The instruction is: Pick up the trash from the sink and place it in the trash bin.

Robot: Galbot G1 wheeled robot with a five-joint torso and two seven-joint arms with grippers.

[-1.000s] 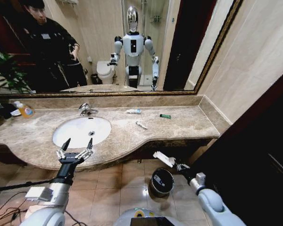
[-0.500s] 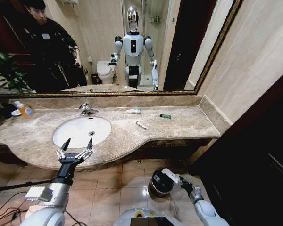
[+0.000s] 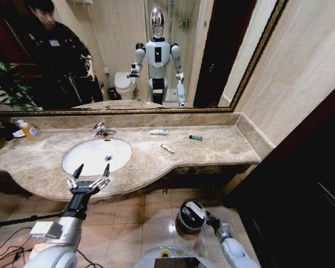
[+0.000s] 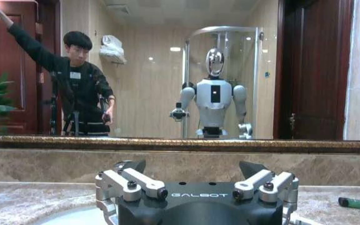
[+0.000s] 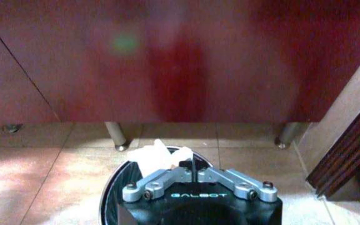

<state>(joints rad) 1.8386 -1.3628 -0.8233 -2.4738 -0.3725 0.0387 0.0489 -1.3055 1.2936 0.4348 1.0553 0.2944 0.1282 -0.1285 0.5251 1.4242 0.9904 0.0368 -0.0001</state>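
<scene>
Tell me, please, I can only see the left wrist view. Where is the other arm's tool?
Observer: The right tool is down at the bin, on the floor in front of the counter.
Operator: Is it holding anything?
Observer: Yes, it is shut on a white tissue over the bin's mouth.
Operator: Is there more trash up top?
Observer: Two white tubes lie on the counter, right of the sink.

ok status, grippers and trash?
Right gripper shut on white tissue, over trash bin. Left gripper open, at the sink front edge. Three pieces on counter. Nothing in the way.
</scene>
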